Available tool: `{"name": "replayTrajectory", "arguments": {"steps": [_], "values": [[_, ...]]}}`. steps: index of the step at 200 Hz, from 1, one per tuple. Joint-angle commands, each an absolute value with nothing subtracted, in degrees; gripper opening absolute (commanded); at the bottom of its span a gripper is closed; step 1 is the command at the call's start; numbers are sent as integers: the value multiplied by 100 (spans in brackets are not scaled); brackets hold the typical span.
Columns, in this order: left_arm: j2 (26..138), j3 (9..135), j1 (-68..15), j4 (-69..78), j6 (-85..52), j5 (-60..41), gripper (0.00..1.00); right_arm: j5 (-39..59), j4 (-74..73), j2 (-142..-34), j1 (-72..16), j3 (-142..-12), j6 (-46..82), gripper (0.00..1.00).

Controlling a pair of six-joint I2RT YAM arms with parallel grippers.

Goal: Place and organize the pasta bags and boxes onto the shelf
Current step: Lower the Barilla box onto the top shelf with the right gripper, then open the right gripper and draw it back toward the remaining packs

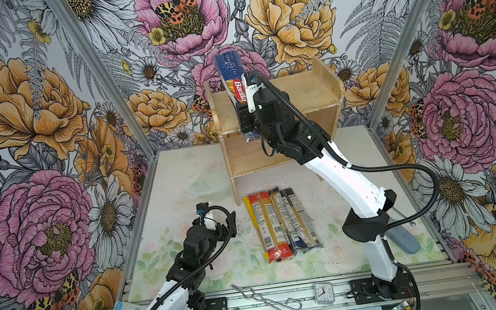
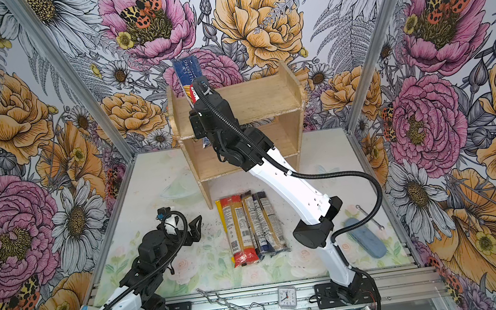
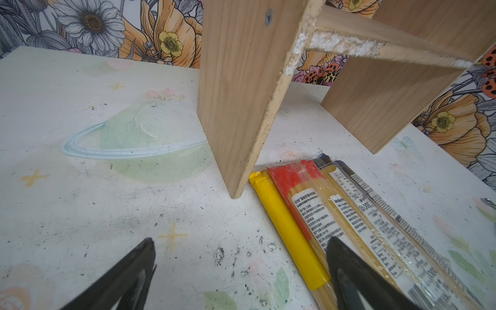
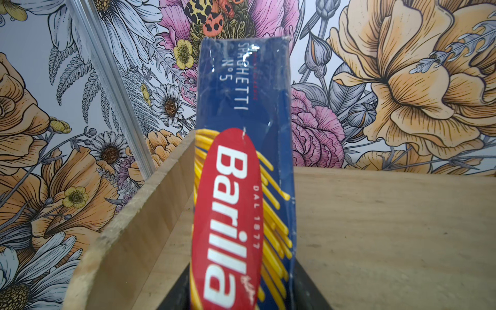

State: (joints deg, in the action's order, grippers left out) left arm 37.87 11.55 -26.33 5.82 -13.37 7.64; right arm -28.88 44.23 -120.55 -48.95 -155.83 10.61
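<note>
Barilla pack (image 4: pixel 241 107) slanting in right gripper (image 4: pixel 244 288) jaws, hugging shelf (image 4: pixel 134 220) side, sparing room for others; clamped or loosening, unclear. Left gripper (image 3: pixel 241 241) hovering wide open beside four packs (image 1: pixel 280 222).

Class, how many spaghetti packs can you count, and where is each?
5. Barilla pack tilted at the shelf's top board; yellow pack, red-ended pack and two dark-ended packs side by side on the table. None looks hidden.

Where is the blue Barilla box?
In both top views the Barilla box tilts over the left end of the top board of the shelf, beside its left side panel.
</note>
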Motion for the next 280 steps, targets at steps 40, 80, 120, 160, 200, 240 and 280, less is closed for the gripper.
{"name": "replayTrajectory", "arguments": {"steps": [40, 80, 120, 160, 200, 240, 280], "values": [[3741, 1051, -2573, 709, -1327, 664, 99, -3006, 3762, -12023, -4799, -15639, 1035, 50], [3722, 1041, -2575, 701, -1327, 659, 99, -2879, 3762, -12016, -4772, -15604, 1002, 51], [3721, 1043, -2579, 700, -1327, 659, 99, -2682, 3766, -11814, -4765, -15377, 893, 53], [3726, 1037, -2575, 701, -1325, 666, 99, -2045, 3763, -11213, -4764, -14851, 750, 62], [3722, 1039, -2575, 703, -1327, 650, 99, -1376, 3762, -10295, -4764, -14244, 453, 69], [3701, 1040, -2575, 673, -1327, 664, 99, -1173, 3732, -8854, -4764, -12731, 775, 73], [3721, 1044, -2566, 695, -1327, 630, 99, -1278, 3605, -7039, -4764, -10275, 1371, 75]]}}
